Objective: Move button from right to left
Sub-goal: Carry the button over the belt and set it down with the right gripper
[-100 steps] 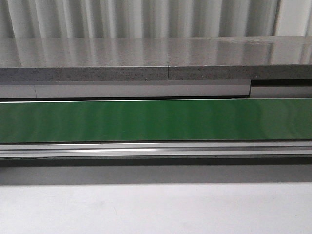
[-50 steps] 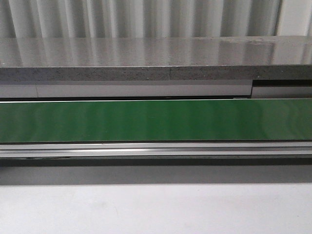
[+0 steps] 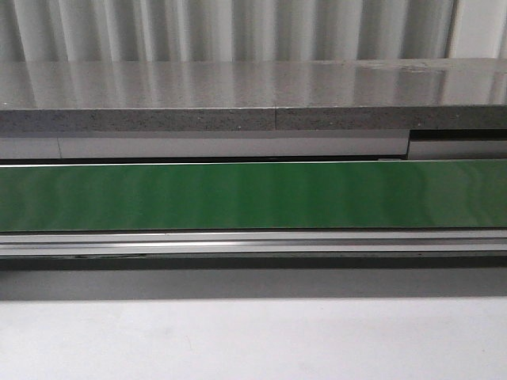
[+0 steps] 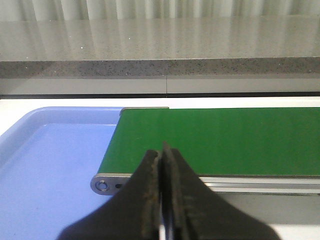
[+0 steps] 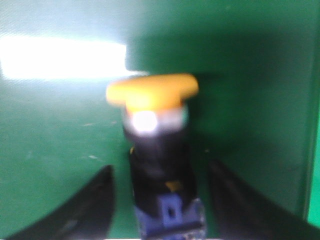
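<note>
Push-button [image 5: 157, 165] lying on the green conveyor belt [image 5: 60, 150], between the spread, empty jaws of the right gripper [image 5: 160, 200]. Probably rigid and light; the smooth cap may slip, so grasp the boxy body. Left gripper [image 4: 162, 165]: jaws closed, empty, near the belt's end beside the blue tray [image 4: 45, 165].

No text, label, brand, number or sign could be read in any view; the blurred button [image 5: 157, 150] showed no legible marking either.
</note>
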`<state>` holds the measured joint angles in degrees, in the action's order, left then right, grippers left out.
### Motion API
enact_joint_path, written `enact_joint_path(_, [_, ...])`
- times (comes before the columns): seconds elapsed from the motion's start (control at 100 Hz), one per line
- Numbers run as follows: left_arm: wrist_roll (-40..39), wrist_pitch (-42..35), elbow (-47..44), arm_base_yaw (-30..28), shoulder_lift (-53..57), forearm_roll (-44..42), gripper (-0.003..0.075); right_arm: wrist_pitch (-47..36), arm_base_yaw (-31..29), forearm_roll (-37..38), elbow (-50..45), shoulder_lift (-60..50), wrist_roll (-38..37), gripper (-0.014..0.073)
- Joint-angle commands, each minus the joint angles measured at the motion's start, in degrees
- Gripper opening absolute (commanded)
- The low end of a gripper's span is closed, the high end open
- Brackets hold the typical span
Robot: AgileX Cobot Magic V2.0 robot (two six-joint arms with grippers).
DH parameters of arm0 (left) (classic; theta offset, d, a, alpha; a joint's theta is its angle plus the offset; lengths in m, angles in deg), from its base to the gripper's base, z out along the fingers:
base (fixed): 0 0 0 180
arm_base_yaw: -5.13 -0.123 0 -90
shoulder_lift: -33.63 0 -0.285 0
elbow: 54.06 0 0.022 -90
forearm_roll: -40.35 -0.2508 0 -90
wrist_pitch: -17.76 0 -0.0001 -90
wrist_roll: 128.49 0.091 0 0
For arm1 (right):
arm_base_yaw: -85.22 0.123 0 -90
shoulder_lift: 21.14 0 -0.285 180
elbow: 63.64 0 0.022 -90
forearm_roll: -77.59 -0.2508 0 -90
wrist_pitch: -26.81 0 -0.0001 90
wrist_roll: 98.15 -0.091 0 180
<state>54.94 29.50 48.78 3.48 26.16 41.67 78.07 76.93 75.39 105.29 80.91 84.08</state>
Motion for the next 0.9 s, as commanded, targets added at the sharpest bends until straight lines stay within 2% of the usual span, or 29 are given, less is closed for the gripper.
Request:
enact_joint_path(0.0, [-0.1, -4.5, -1.4, 0.5, 2.0, 0.4, -0.002, -1.9, 0.1, -0.4, 1.7, -2.5, 0.8, 0.0561])
enact_joint_path(0.23, [-0.1, -4.5, -1.4, 0.5, 2.0, 0.4, -0.002, -2.9, 1.4, 0.2, 1.7, -8.3, 1.4, 0.0573])
enact_joint_path(0.3, [-0.1, -4.5, -1.4, 0.5, 2.0, 0.4, -0.002, -3.1, 3.1, 0.4, 1.7, -10.8, 2.9, 0.0553])
enact_joint_path(0.34, [-0.1, -4.5, -1.4, 0.5, 2.0, 0.4, -0.002, -3.1, 4.4, 0.4, 1.7, -12.1, 3.7, 0.0521])
enact_joint_path(0.42, [-0.1, -4.5, -1.4, 0.5, 2.0, 0.4, -0.002, -3.1, 7.0, 1.1, 1.0, -14.3, 3.9, 0.038])
enact_joint_path(0.54, [-0.1, -4.5, -1.4, 0.5, 2.0, 0.4, -0.002, -3.5, 8.9, 1.1, -1.8, -17.9, 3.9, 0.0077])
enact_joint_path(0.62, [-0.1, -4.5, -1.4, 0.5, 2.0, 0.4, -0.002, -4.1, 9.6, 0.8, -3.9, -21.4, 3.9, -0.0076])
enact_joint_path(0.89, [-0.1, -4.5, -1.4, 0.5, 2.0, 0.4, -0.002, -9.6, 9.7, 0.5, -12.9, -37.0, 3.9, -0.0066])
